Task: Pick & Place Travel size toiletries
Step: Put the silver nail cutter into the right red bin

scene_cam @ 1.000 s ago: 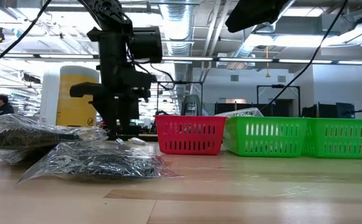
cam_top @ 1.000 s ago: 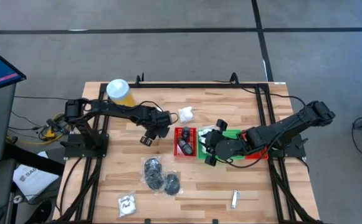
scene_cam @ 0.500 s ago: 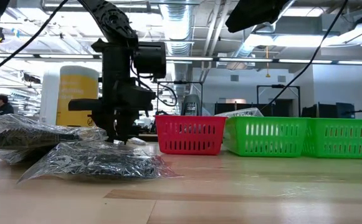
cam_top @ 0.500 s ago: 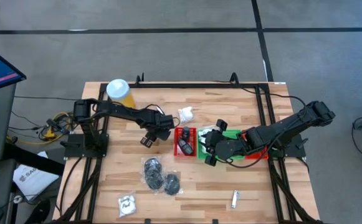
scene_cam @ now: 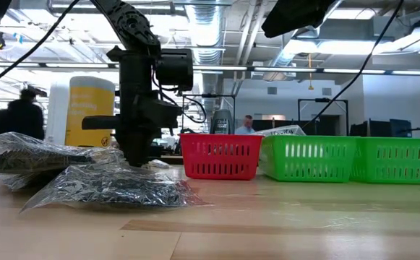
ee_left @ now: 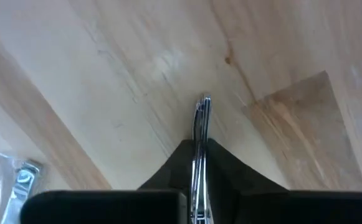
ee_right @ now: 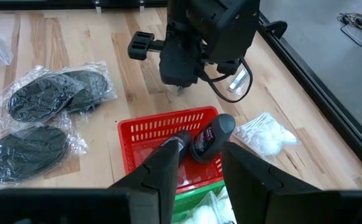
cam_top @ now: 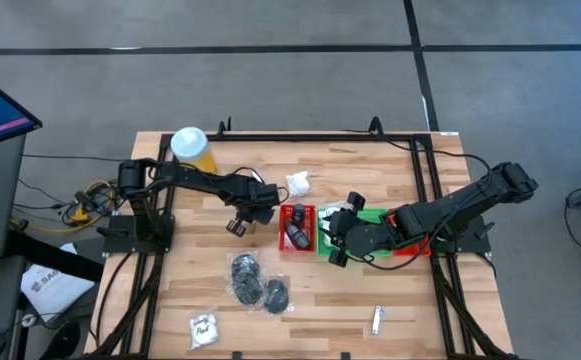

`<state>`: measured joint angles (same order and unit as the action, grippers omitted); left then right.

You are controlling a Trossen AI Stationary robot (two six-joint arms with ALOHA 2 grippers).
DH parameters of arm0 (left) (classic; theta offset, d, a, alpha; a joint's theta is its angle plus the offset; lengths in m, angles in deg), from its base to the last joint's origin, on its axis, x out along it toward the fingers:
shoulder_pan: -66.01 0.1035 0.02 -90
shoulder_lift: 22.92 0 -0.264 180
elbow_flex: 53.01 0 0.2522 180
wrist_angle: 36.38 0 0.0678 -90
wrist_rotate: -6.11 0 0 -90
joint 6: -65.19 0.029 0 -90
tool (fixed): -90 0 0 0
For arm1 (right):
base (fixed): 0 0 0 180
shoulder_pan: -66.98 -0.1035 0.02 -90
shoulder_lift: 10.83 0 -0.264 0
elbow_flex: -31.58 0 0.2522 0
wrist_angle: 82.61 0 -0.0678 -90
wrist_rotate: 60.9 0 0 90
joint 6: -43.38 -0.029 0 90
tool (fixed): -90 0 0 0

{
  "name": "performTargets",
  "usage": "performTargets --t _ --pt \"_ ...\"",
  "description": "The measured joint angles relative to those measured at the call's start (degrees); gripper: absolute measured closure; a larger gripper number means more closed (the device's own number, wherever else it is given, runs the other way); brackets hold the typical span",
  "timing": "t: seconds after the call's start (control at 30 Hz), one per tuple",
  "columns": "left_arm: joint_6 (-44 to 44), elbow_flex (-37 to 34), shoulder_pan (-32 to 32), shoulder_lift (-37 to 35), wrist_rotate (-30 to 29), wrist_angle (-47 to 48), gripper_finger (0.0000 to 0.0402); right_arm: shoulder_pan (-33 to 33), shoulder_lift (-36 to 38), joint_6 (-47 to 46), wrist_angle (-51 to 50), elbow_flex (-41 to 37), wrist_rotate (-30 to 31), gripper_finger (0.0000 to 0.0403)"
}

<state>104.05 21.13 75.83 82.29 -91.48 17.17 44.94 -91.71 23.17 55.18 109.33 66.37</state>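
Left of centre in the high view, the left gripper [cam_top: 237, 224] is low over bare wood of the table [cam_top: 370, 160], just left of the red tray [cam_top: 283, 212]. Its fingers are pressed together on a thin silver strip [ee_left: 200, 124] that sticks out past the tips, seen edge-on. I think it is one of the small toiletries, but I cannot tell which.

The right gripper [cam_top: 336, 245] waits w/ fingers spread and nothing between them, above the green tray, just right of the red tray where a dark bottle [ee_right: 213, 135] lies.

Risks, as I judge them:
- The pinch is on a very narrow edge, so the strip may slip or turn when lifted.
- Both grippers are near the same tray. If the left one goes right to drop its piece, it may hit the right arm.

For room, the wood above and left of the left gripper is open up to the yellow cylinder [cam_top: 192, 148]. Below it lie clear bags of black pieces [cam_top: 245, 270], near, so I would not go down-frame. A white sachet [cam_top: 298, 184] lies just above the red tray. A small bag [cam_top: 203, 328] and a tube [cam_top: 378, 320] sit near the bottom edge, well apart.
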Motion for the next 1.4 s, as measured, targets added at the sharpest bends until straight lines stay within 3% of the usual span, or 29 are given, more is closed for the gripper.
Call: performTargets --t 0.53,1.0,1.4 --pt "-9.2 -0.3 0.0 -1.3 0.4 -0.3 0.0392 0.0 0.0 -0.8 0.0 0.0 0.0 0.0290" --pt "-15.6 -0.3 -0.7 -17.1 5.6 -5.1 0.0392 0.0 0.0 -0.9 0.0 0.0 0.0 0.0290" --pt "-20.2 -0.2 -4.4 -26.1 12.5 -17.2 0.0392 0.1 0.0 -0.8 1.1 0.0 0.1 0.0290"
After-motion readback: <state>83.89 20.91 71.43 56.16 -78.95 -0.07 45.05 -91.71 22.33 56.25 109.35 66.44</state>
